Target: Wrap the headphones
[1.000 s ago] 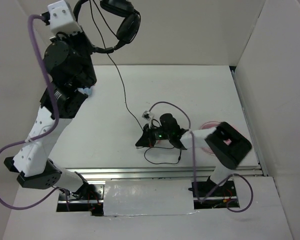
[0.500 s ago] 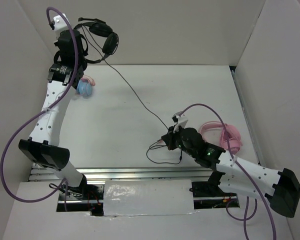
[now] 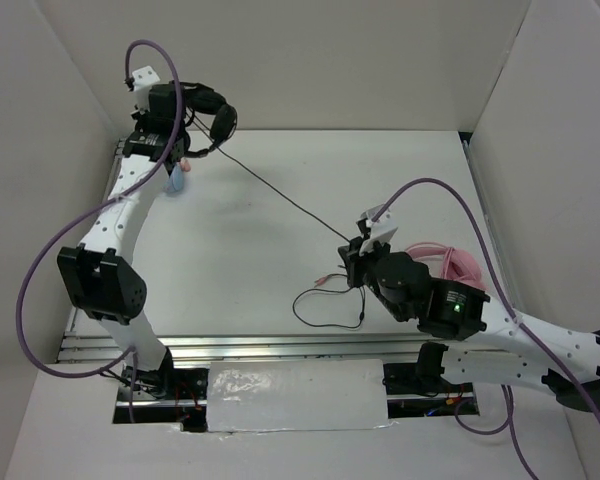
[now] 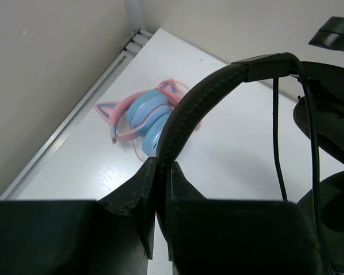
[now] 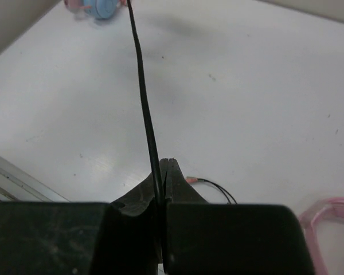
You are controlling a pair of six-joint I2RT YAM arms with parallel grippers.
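**Briefly: three headsets, two pincers, one taut cable**

Counted up, three headsets were in sight, with two arms and one long cable. The light blue and pink headphones (image 4: 142, 116) lay on the white table (image 3: 250, 240) near its far left corner, and serve as the marker for everything else.

Just above and beside that pair, the left gripper (image 4: 160, 175) was clenched on the headband of the headphones (image 4: 202, 90), the black set, which hung off the table surface.

From there the single cable (image 3: 280, 190) ran in a straight line away from the blue pair to the right gripper (image 5: 163, 166), whose fingers were pinched tight on it. Past that grip, farther again from the blue pair, the slack lay in one loop on the table, ending in one reddish plug (image 3: 325, 281).

The pink headphones (image 3: 462, 268) lay well apart from the blue pair, toward the opposite side of the table.

Plain white walls (image 3: 380, 60) boxed the table on three sides.
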